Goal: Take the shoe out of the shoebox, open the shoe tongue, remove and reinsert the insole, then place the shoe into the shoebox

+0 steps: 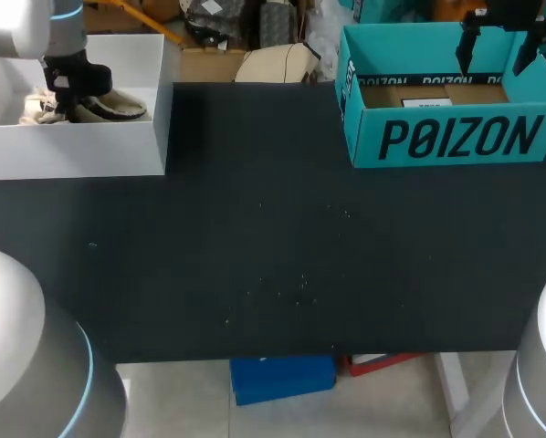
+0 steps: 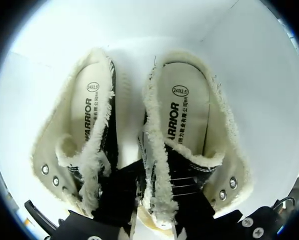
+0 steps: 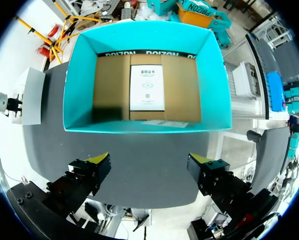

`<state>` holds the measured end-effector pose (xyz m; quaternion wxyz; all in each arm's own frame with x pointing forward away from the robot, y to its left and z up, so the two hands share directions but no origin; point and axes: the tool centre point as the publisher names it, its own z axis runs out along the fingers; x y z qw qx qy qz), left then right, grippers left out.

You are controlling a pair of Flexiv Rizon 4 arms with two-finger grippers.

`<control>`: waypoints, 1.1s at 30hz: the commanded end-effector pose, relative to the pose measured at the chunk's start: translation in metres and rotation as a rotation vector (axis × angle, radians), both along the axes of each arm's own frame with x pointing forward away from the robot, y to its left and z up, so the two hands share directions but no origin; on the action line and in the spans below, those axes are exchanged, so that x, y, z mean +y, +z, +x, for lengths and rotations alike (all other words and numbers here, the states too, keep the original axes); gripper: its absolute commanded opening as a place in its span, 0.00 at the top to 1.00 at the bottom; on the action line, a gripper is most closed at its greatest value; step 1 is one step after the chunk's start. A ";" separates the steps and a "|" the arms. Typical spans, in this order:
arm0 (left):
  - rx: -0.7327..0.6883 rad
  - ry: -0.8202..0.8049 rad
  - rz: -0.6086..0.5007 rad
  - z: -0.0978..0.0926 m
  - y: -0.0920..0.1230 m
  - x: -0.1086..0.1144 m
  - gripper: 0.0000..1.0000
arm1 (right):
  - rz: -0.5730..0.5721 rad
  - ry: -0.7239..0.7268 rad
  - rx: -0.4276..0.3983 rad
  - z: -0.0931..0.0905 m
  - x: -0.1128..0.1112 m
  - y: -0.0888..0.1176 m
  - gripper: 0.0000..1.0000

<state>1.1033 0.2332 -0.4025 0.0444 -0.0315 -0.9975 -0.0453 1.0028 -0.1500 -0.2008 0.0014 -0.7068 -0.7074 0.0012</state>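
Fluffy cream shoes lie in the white box, right under my left end effector. I cannot tell if it holds one. My right end effector is spread wide, with the teal shoebox just ahead of it.

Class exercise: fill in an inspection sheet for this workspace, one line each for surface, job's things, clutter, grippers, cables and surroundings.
Surface: black table, a few pale specks near its middle.
Job's things: two fleece-lined shoes side by side in the white shoebox; teal box open, no shoe in it.
Clutter: white card on the teal box's cardboard floor.
Grippers: left gripper down in the white shoebox at the shoes; right gripper open, above the teal box.
Cables: nothing seen.
Surroundings: nothing seen reaching over the table.
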 end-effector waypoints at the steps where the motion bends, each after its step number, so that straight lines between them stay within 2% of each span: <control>1: 0.032 -0.015 0.001 0.006 -0.002 -0.001 1.00 | 0.000 0.000 0.001 0.000 0.000 0.000 0.00; 7: 0.016 -0.092 -0.009 0.001 0.039 -0.010 1.00 | 0.000 0.000 0.001 0.000 0.000 0.000 0.00; 22: -0.106 -0.147 0.057 -0.006 0.181 -0.013 1.00 | 0.000 0.000 0.001 0.000 0.000 0.000 0.00; 24: -0.117 -0.146 0.040 -0.007 0.198 -0.016 1.00 | 0.000 0.000 0.001 0.000 0.000 0.000 0.00; 29: -0.141 -0.142 0.081 -0.020 0.238 -0.040 1.00 | 0.000 0.000 0.001 0.000 0.000 0.000 0.00; 33: -0.162 -0.109 0.091 -0.042 0.262 -0.074 1.00 | 0.000 0.000 0.001 0.000 0.000 0.000 0.00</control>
